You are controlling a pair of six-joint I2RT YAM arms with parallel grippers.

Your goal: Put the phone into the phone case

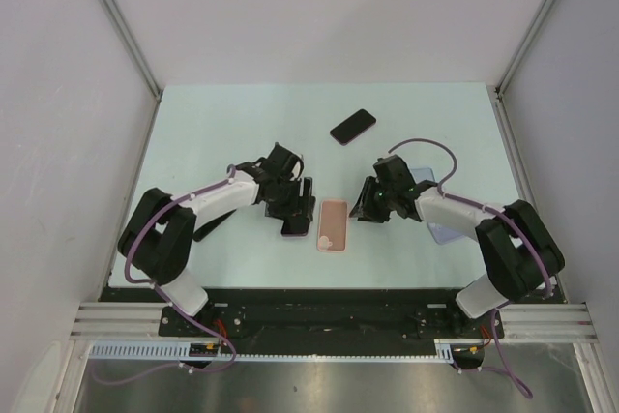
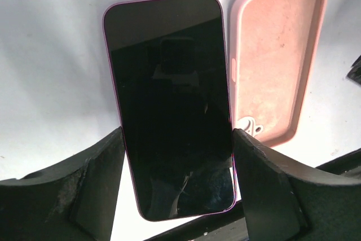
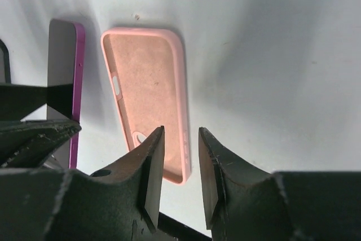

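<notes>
A phone (image 2: 169, 83) with a black screen and purple rim sits between my left gripper's (image 2: 178, 139) fingers, which press on its two long sides. In the top view this gripper (image 1: 295, 212) holds it just left of the pink phone case (image 1: 332, 225). The case lies open side up on the table, empty, and it shows in the left wrist view (image 2: 276, 55) to the right of the phone. My right gripper (image 3: 181, 156) is open with a narrow gap, and its jaws stand over the near right wall of the case (image 3: 146, 77). The phone's purple edge (image 3: 78, 71) shows at the left.
A second, black phone (image 1: 353, 127) lies on the table at the back, beyond both grippers. A pale translucent object (image 1: 443, 231) lies partly under my right arm. White walls close in the table (image 1: 232, 123) on three sides.
</notes>
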